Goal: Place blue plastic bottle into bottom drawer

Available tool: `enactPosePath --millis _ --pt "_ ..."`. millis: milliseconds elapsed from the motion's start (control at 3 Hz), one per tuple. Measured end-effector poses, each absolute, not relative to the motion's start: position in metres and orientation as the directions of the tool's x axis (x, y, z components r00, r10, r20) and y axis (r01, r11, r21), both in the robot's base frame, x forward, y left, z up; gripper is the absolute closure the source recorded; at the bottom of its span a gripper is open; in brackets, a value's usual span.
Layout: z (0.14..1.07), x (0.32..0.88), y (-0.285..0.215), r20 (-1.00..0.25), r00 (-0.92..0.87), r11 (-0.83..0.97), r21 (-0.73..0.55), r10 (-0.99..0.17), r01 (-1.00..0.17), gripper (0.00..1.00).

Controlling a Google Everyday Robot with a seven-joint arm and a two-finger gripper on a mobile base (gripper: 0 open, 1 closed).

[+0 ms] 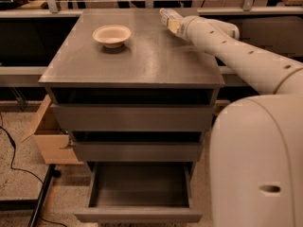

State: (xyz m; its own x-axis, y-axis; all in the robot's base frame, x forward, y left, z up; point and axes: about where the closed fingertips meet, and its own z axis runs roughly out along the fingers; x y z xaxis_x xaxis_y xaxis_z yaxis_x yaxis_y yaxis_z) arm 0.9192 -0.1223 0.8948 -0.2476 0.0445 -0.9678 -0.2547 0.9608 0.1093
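Where the gripper [175,25] touches the blue plastic bottle [166,16] atop the cabinet [142,56], its hold is closed.

I'm seeing the gripper [172,23] showing cream-white at the far right of the cabinet [137,60] top. The arm [246,60] behind it is showing the same plain cream, with a few small dark dots. At its tip the blue plastic bottle [165,15] is reading pale and whitish. The cabinet is showing grey-brown with a faint sheen, and the bottom drawer [139,215] is looking alike, darker inside. The bowl [111,35] is looking off-white, the cardboard box [52,143] tan, the floor [21,174] speckled beige, the cable [10,148] black.
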Motion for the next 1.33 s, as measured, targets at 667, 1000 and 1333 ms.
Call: enactPosePath --millis 667,1000,1333 --pt "0.921 0.876 -0.202 -0.969 -0.244 0.957 0.044 -0.028 -0.287 1.00" --pt "0.920 0.876 -0.202 -0.969 -0.245 0.957 0.045 -0.029 -0.287 1.00" --pt "0.919 0.869 -0.193 -0.968 -0.245 0.941 0.042 -0.044 -0.335 1.00"
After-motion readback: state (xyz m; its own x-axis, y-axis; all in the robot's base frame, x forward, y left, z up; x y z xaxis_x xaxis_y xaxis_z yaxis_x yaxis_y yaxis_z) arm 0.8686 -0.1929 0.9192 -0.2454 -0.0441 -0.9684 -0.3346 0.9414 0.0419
